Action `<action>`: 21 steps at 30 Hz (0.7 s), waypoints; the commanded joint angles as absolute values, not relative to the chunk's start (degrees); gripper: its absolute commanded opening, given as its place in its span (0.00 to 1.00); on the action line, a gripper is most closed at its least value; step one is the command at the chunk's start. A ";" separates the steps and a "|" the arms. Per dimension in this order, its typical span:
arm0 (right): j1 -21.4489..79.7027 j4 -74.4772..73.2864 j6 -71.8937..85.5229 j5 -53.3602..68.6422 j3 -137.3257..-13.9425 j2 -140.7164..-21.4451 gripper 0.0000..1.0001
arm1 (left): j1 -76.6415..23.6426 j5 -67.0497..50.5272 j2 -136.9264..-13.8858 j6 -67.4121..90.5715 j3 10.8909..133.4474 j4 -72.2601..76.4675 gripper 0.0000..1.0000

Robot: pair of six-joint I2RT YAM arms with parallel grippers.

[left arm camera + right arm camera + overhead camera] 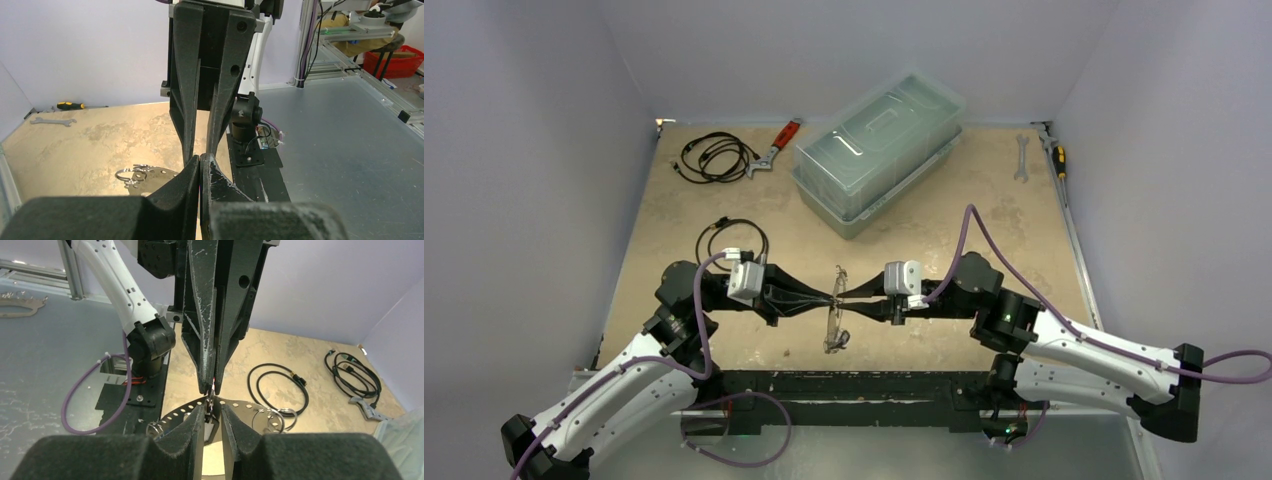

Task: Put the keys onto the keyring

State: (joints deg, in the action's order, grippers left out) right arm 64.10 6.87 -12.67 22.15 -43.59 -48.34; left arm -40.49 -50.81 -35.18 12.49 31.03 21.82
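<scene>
Cable bundle (714,157): black, coiled at the far left of the table (994,250).
Cable loop (732,238): black and round, lying just beyond the left arm.
Red-handled tool (776,146): lying between the cable bundle and the box.
Left claw (831,297): clenched, with pads pressed flat together in its wrist view (200,167). What is pinched, if anything, cannot be told.
Keyring (832,325): a thin pale oval at mid-table, crossed by both claw tips. It is seen as a perforated band in the right wrist view (240,404).
Keys (837,343): a small cluster at the near end of the keyring. The detail is too small to read.
Right claw (845,298): tip to tip with the left claw and still closing on the keyring band (212,407).
Box (879,150): clear plastic with its lid on, standing far centre.
Spanner (1022,158): lying at the far right.
Screwdriver (1058,157): lying just right of the spanner.
</scene>
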 commanded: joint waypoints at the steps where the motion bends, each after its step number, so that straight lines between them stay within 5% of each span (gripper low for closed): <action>1: 63.81 6.48 -13.00 24.40 -45.26 -48.86 0.22 | -40.06 -51.04 -34.89 13.03 31.16 25.66 0.00; 10: 63.81 6.20 -13.10 24.46 -45.10 -48.74 0.00 | -40.08 -50.80 -34.90 12.95 31.20 25.52 0.00; 21: 63.72 7.77 -12.48 25.01 -45.38 -50.77 0.00 | -39.83 -50.30 -34.87 12.93 31.11 25.40 0.00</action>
State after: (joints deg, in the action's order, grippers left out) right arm 63.99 6.22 -12.91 23.68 -43.59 -49.50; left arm -40.38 -50.81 -35.18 12.51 31.03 21.78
